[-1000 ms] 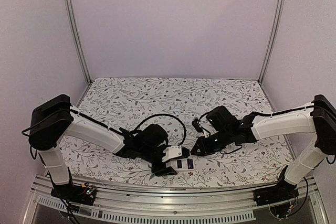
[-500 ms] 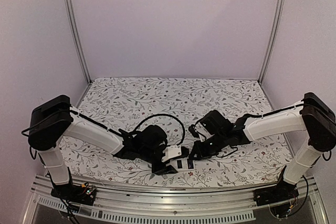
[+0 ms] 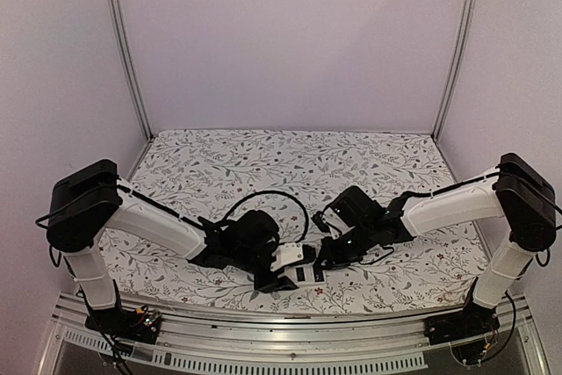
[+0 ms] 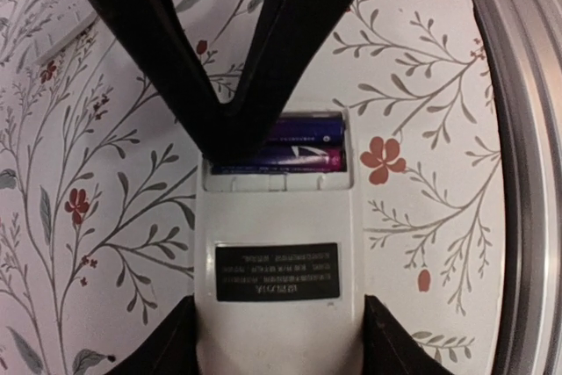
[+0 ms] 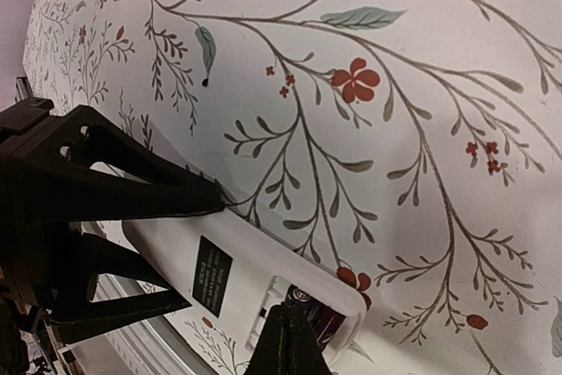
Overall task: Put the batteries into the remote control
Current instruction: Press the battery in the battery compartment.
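Note:
The remote control (image 4: 277,226) lies white back up on the floral cloth, its battery bay uncovered. Two dark batteries (image 4: 307,142) sit side by side in that bay. My left gripper (image 4: 277,344) is shut on the remote's label end, one finger against each long side. My right gripper (image 5: 294,327) is shut, and its joined tips rest on the batteries (image 5: 327,320) in the bay. In the top view the remote (image 3: 309,275) sits near the front edge between the left gripper (image 3: 290,278) and the right gripper (image 3: 327,259).
A metal rail (image 4: 527,173) runs along the table's near edge, close beside the remote. A black cable loop (image 3: 274,199) arches over the left wrist. The flowered cloth (image 3: 290,160) stretches back to the purple walls.
My right gripper has come down and left onto the remote's battery bay, and its jaws have closed. The left jaws have narrowed onto the remote.

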`<state>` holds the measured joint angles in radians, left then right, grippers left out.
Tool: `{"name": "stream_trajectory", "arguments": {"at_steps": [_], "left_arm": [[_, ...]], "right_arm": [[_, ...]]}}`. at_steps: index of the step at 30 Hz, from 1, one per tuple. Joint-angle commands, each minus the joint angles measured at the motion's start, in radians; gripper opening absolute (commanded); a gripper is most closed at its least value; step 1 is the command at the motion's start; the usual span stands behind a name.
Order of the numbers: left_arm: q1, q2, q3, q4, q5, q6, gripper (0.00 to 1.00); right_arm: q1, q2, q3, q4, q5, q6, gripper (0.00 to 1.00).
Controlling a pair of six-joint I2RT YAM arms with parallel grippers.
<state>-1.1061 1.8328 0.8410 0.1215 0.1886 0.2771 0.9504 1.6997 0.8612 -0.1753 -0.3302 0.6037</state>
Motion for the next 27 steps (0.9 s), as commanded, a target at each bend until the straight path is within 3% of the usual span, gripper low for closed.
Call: {"name": "stream_trajectory", "arguments": {"at_steps": [1,13,18,24,27], "left_arm": [[-0.006,0.011,-0.027,-0.052,-0.045,0.009,0.51],[-0.007,0.012,-0.03,-0.055,-0.055,0.016,0.51],[-0.006,0.015,-0.033,-0.062,-0.055,0.019,0.51],[-0.004,0.012,-0.048,-0.07,-0.069,0.0,0.51],[-0.001,0.014,-0.05,-0.079,-0.073,-0.021,0.51]], "right_arm": [[0.007,0.044,0.008,0.019,-0.009,0.0,0.0],[0.006,0.076,-0.06,-0.018,0.037,0.02,0.0],[-0.001,0.027,0.054,-0.086,0.018,-0.032,0.0],[-0.123,-0.139,0.174,-0.151,0.019,-0.11,0.0],[-0.225,-0.185,0.179,-0.18,0.074,-0.136,0.06]]}}
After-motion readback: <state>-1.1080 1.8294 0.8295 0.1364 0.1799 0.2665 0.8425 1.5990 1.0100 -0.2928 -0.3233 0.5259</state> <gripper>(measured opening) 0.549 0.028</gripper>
